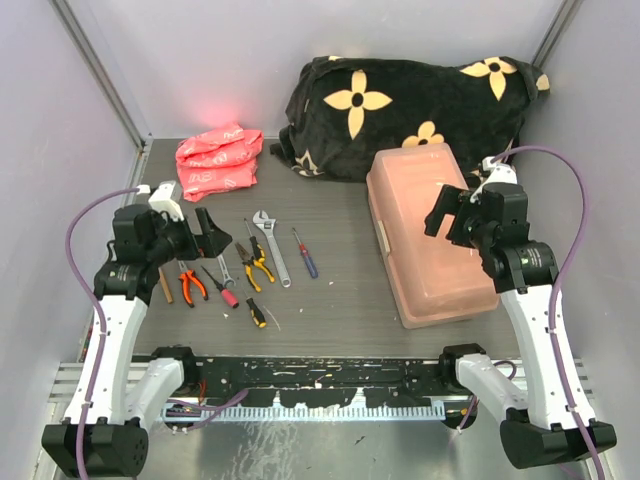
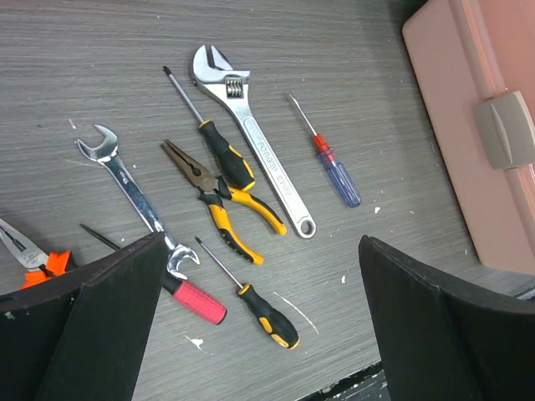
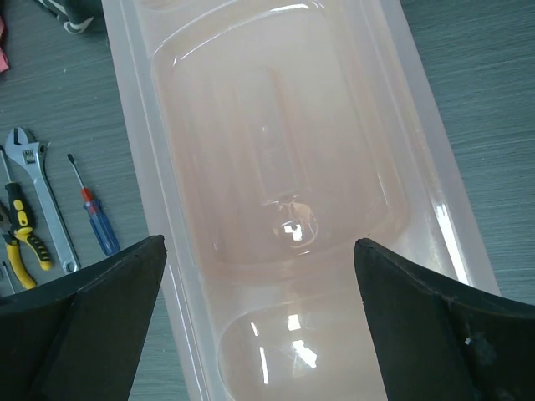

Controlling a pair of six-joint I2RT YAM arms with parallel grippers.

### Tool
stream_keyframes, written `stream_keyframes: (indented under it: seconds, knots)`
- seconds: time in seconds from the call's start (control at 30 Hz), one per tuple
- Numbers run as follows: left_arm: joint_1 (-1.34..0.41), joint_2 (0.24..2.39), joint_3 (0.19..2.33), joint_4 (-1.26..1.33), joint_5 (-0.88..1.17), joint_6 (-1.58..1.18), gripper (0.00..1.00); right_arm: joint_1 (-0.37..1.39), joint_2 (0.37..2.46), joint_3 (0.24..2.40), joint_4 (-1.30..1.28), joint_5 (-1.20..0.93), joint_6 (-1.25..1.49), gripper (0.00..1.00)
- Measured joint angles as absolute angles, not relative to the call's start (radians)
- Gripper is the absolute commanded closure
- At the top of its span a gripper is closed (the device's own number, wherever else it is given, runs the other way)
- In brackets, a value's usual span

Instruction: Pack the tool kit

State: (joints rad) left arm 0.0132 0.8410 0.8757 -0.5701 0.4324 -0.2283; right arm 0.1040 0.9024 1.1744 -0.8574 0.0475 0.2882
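The shut toolbox lies at 3 o'clock, with the right gripper spread and empty above its lid. At 9 o'clock the left gripper, also spread, hangs over the hand tools. Its finger hides one end of the double-ended wrench.

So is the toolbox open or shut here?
Shut: the toolbox shows one unbroken closed top, with no trays spread out.
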Motion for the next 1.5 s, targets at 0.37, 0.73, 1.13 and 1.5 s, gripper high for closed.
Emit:
stream_keyframes:
  seconds: [0.37,0.73,1.13,1.5]
  knots:
    - [0.013,0.837,0.887,-0.604,0.471,-0.281,0.02,0.104,1.033,1.322,-0.876,0.053,0.172,0.0]
    - [0.013,0.937,0.978,-0.575,0.52,-0.344,0.02,-0.106,1.499,1.7,-0.809,0.1,0.09,0.0]
    - [-0.008,0.998,1.011,-0.552,0.542,-0.389,0.02,-0.311,1.66,1.618,-0.785,0.006,0.083,0.07]
    - [-0.05,1.045,1.011,-0.516,0.556,-0.461,0.02,-0.301,1.605,1.363,-0.702,-0.187,0.112,0.11]
